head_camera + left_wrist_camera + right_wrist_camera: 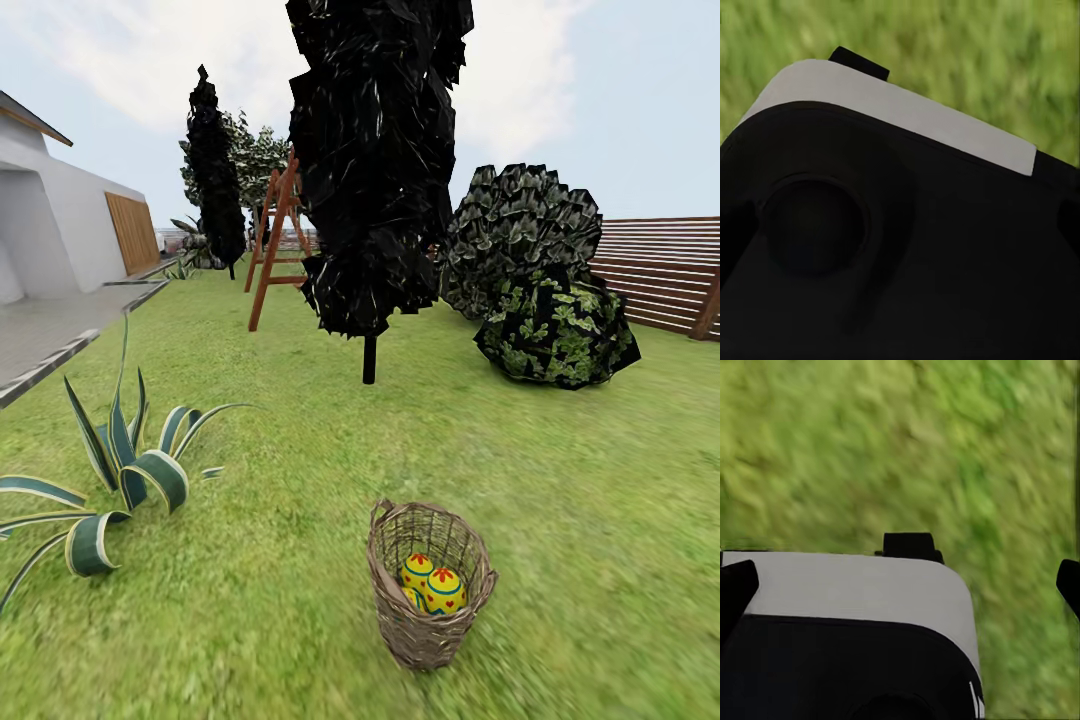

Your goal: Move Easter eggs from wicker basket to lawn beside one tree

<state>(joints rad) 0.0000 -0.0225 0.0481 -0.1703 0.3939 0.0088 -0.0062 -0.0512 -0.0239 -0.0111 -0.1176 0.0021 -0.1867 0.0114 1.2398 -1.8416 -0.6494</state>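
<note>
Your tool's open on the right arm. The wicker basket sits ahead, slightly right, eggs inside; probably the right arm's reach.

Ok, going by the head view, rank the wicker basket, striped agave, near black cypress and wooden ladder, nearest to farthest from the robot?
1. wicker basket: low, just right of centre.
2. striped agave: on the left.
3. black cypress: centre, farther up the grass.
4. wooden ladder: behind the cypress, to its left.
</note>
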